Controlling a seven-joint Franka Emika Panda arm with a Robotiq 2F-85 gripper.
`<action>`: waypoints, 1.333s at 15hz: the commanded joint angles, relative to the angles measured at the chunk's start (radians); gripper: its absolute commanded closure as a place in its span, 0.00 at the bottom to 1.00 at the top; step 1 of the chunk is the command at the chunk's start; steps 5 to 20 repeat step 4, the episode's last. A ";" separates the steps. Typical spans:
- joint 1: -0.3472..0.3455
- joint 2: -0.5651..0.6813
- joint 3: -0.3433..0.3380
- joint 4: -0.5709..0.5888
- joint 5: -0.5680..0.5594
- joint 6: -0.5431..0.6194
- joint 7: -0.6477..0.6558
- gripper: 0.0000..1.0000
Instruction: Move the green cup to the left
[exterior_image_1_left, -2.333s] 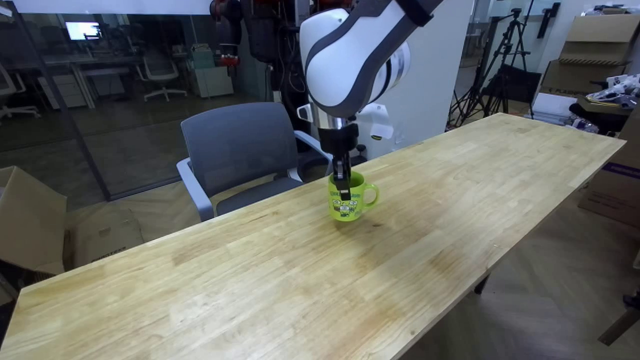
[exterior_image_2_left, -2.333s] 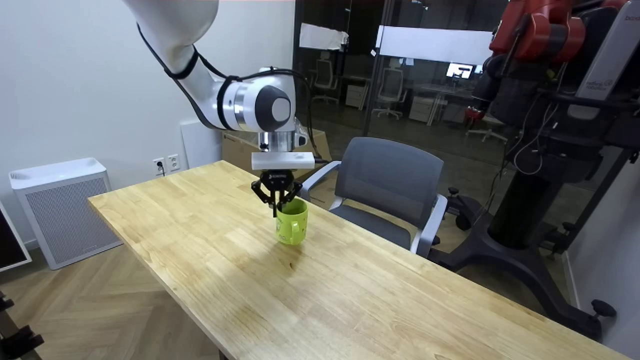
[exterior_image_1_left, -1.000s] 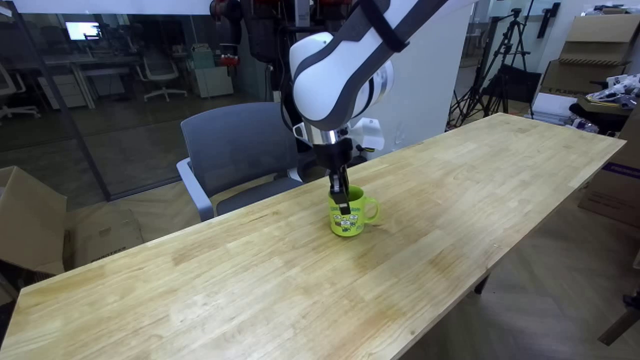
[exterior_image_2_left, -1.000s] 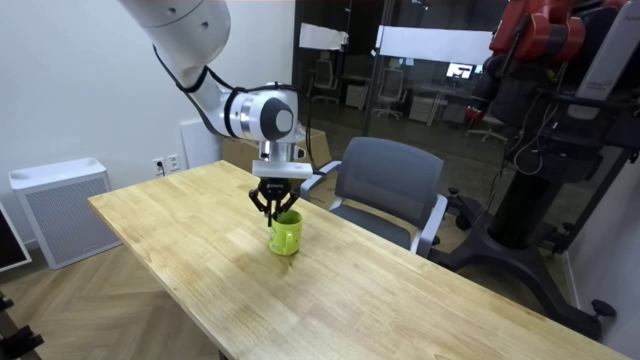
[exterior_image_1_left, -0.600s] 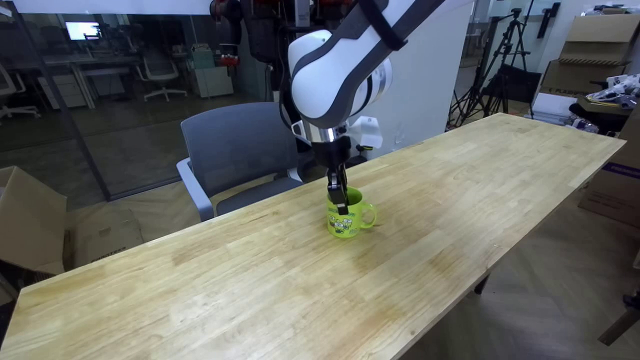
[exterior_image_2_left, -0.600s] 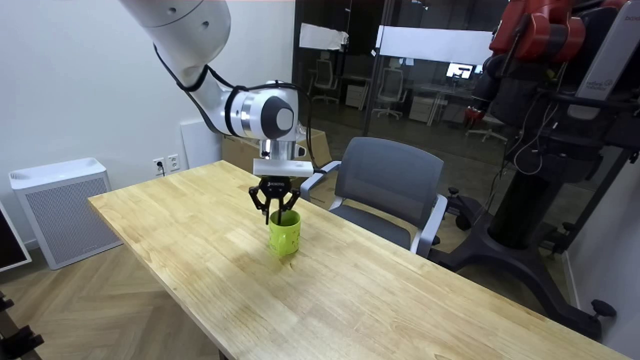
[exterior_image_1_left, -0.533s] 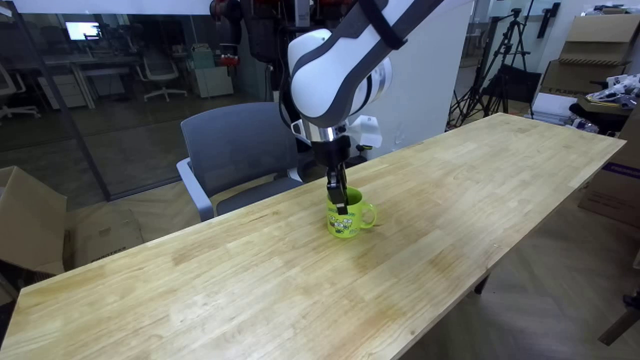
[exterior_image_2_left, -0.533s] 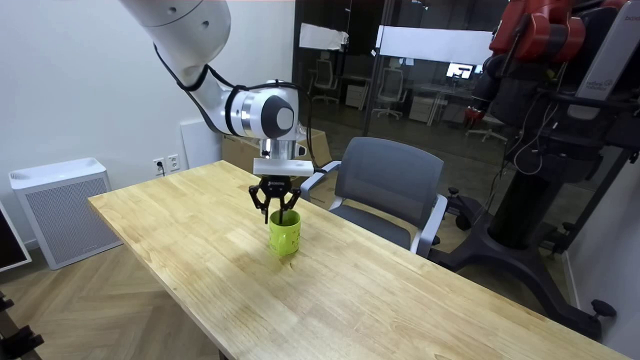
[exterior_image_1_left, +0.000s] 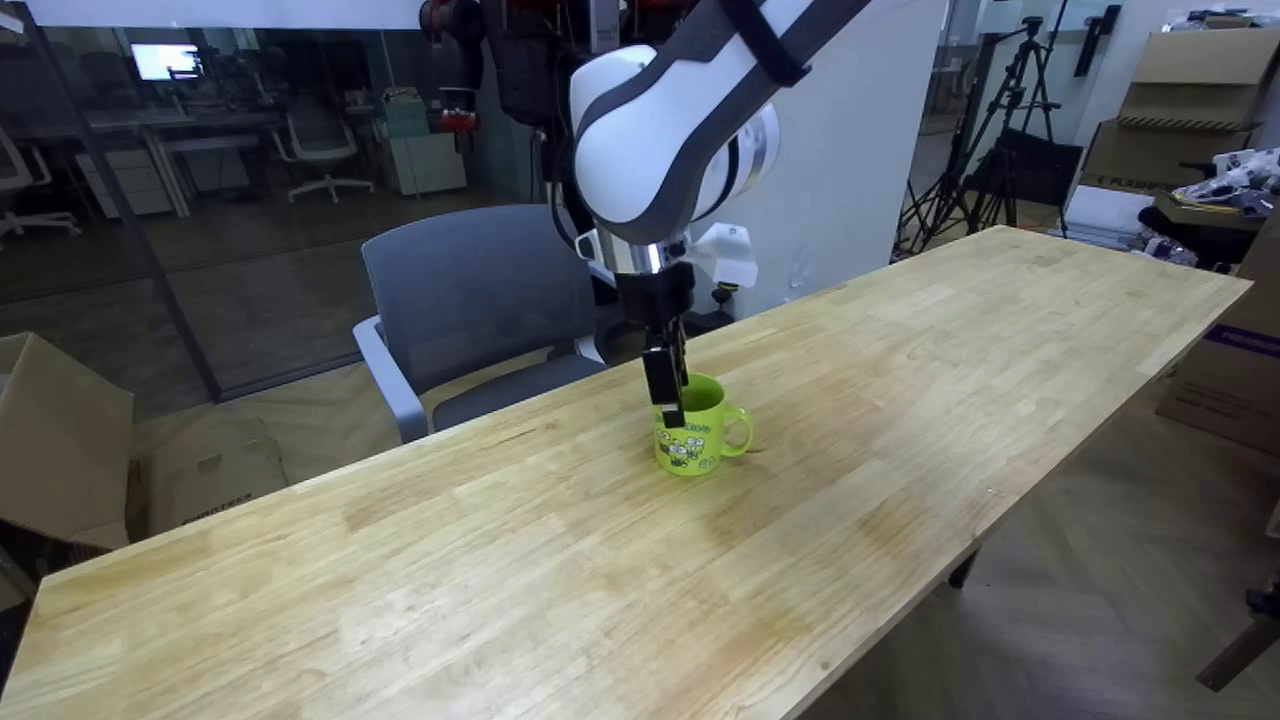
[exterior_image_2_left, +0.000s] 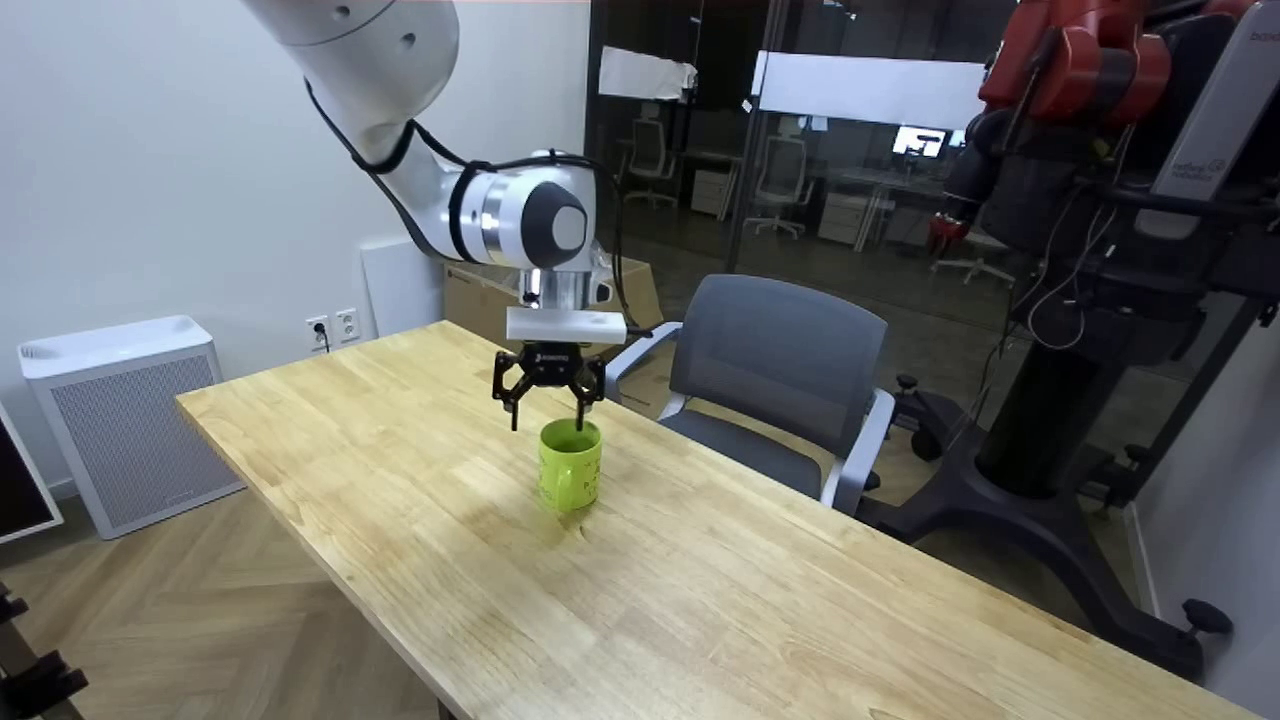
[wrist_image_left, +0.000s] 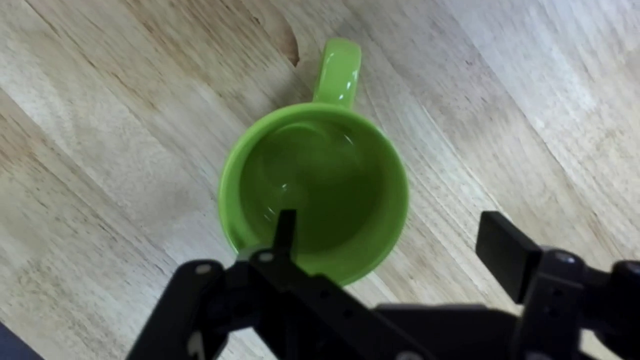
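Holding gripper (exterior_image_2_left: 548, 428) wide, gripping nothing, hanging partly over green cup (exterior_image_2_left: 570, 478); seeing cup standing upright on surface (exterior_image_1_left: 500, 560). Likely being at release step; calling next for rising straight up, clearing cup.

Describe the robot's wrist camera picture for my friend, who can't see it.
A green cup, seen from above, stands on a wooden table, its handle toward the picture's top. The robot's open black gripper shows at the bottom, one finger overlapping the cup's mouth, the other off to its right.
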 joint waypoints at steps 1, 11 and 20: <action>-0.005 -0.002 0.009 0.004 -0.004 -0.006 0.004 0.03; -0.005 -0.006 0.010 0.003 0.001 -0.008 0.004 0.00; -0.005 -0.006 0.010 0.003 0.001 -0.008 0.004 0.00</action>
